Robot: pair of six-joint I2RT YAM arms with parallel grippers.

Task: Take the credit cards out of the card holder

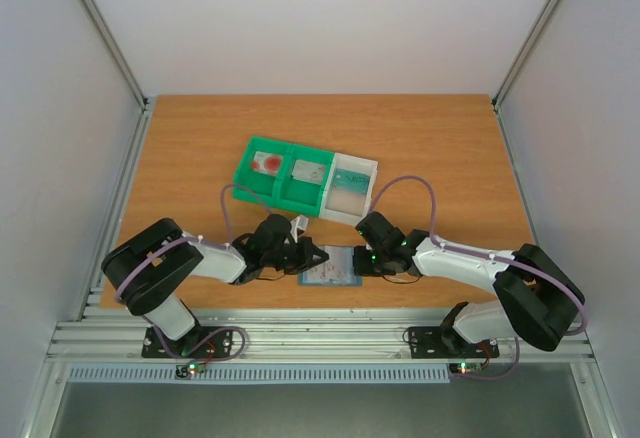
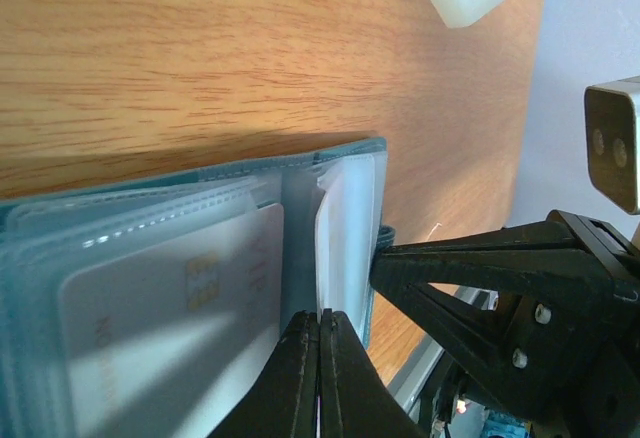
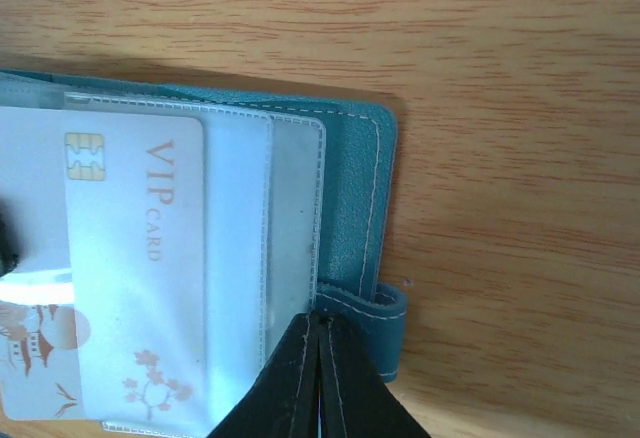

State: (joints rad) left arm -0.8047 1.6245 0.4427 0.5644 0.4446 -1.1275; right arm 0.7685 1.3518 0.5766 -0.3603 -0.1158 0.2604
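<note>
The card holder point(image 1: 332, 266) lies open on the table between both grippers; it also shows in the left wrist view point(image 2: 300, 168) and the right wrist view point(image 3: 355, 188). A white VIP credit card point(image 3: 135, 258) sits in a clear sleeve, and shows too in the left wrist view point(image 2: 170, 308). A card with a pagoda drawing point(image 3: 35, 358) lies beside it. My left gripper point(image 2: 320, 323) is shut on the edge of a raised clear sleeve point(image 2: 348, 228); I cannot tell whether a card is in it. My right gripper point(image 3: 320, 326) is shut, its tips pressing the holder by the strap loop point(image 3: 385, 323).
A green bin tray point(image 1: 288, 194) behind the holder has a white-and-red card point(image 1: 268, 164) and a grey card point(image 1: 310, 171) in it. A white tray point(image 1: 352, 198) adjoins it on the right. The table's near edge and metal rails run by the arms' bases.
</note>
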